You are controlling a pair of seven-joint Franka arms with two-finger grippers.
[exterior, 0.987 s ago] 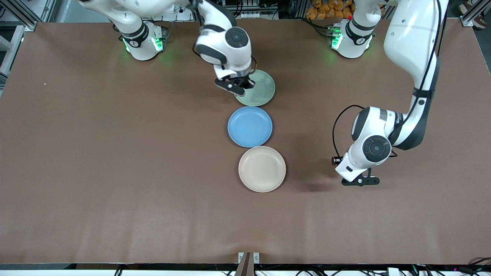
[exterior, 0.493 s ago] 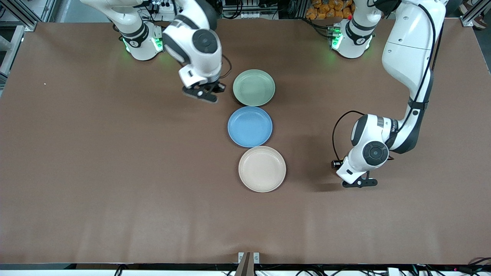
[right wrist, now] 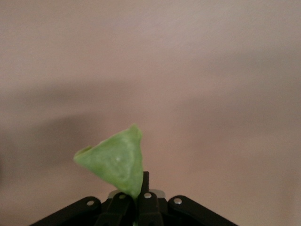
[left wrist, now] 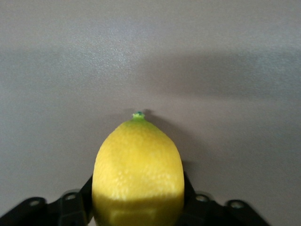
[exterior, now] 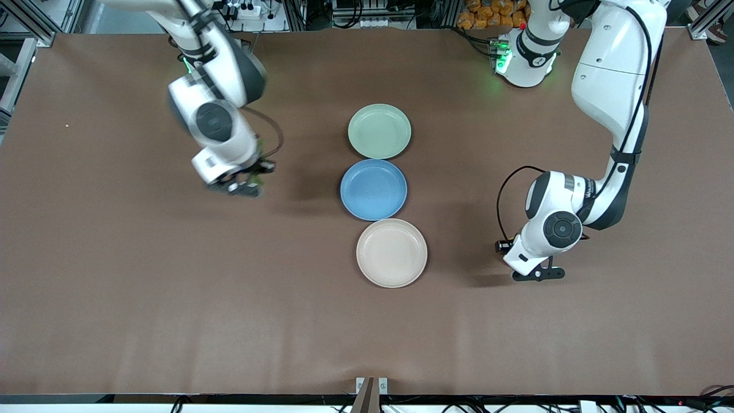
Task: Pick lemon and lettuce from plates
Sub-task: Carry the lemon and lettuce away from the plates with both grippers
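Note:
My left gripper (exterior: pixel 539 274) hangs low over bare table toward the left arm's end, level with the beige plate (exterior: pixel 391 252). In the left wrist view its fingers (left wrist: pixel 190 193) press both sides of the yellow lemon (left wrist: pixel 137 160), whose green-tipped point faces away from the wrist. The lemon is hidden in the front view. My right gripper (exterior: pixel 242 187) is over bare table toward the right arm's end, level with the blue plate. It is shut on the lettuce (right wrist: pixel 116 162), a light green leaf piece sticking up from the pinched jaws. The mint green plate (exterior: pixel 379 131) is empty, and so is the beige one.
An empty blue plate (exterior: pixel 373 189) lies between the green and beige plates, the three in a row down the middle of the brown table (exterior: pixel 172 298). Both arm bases stand at the table's back edge.
My right arm has swung from over the green plate toward its own end of the table, carrying the lettuce. My left gripper has stayed almost in place.

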